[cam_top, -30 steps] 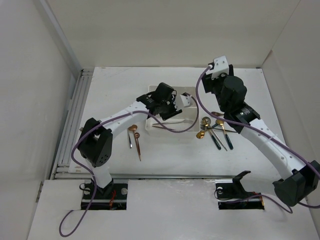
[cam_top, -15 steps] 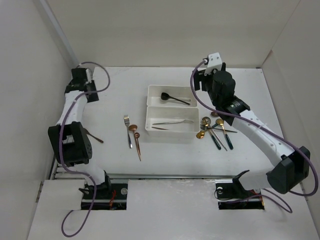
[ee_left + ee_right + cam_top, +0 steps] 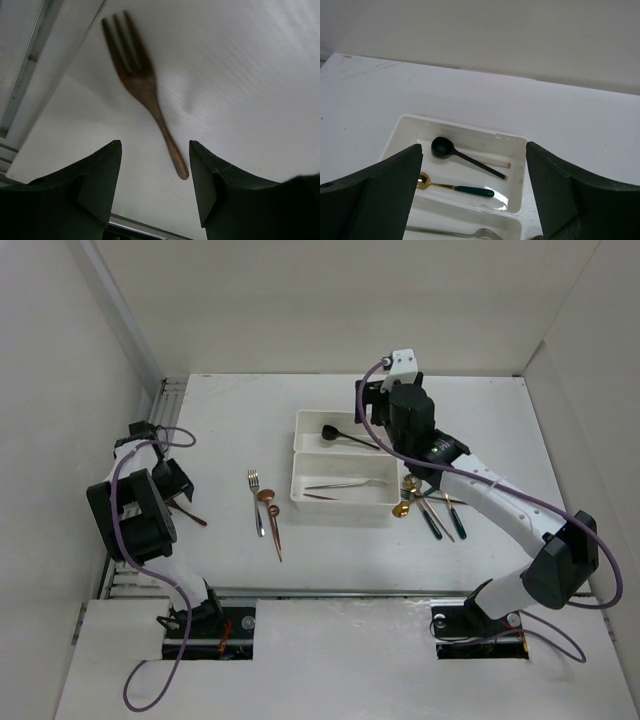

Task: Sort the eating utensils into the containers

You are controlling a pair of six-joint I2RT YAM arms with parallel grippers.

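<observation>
Two white trays (image 3: 296, 495) are lying on the surface (image 3: 500, 410), the far tray (image 3: 300, 430) holding two spoons (image 3: 442, 147). The left hand (image 3: 155, 165) is hovering part-open and empty over one copper fork (image 3: 142, 85). The right hand (image 3: 472, 147) is gaping, empty, above that far tray.

copper fork (image 3: 141, 84): blurred | near tray (image 3: 455, 222): cut off at bottom edge

**Open lanes mid-table, both flanks crowded**

I read bare table (image 3: 330, 560) in front of the near tray (image 3: 340, 517) and behind the far tray (image 3: 312, 416). The right arm (image 3: 470, 485) hangs over the far tray's right end. Loose cutlery (image 3: 432, 505) crowds the trays' right side. The left gripper (image 3: 155, 146) is tight against the side rail (image 3: 27, 65), with a copper fork (image 3: 142, 85) under its spread jaws.
</observation>
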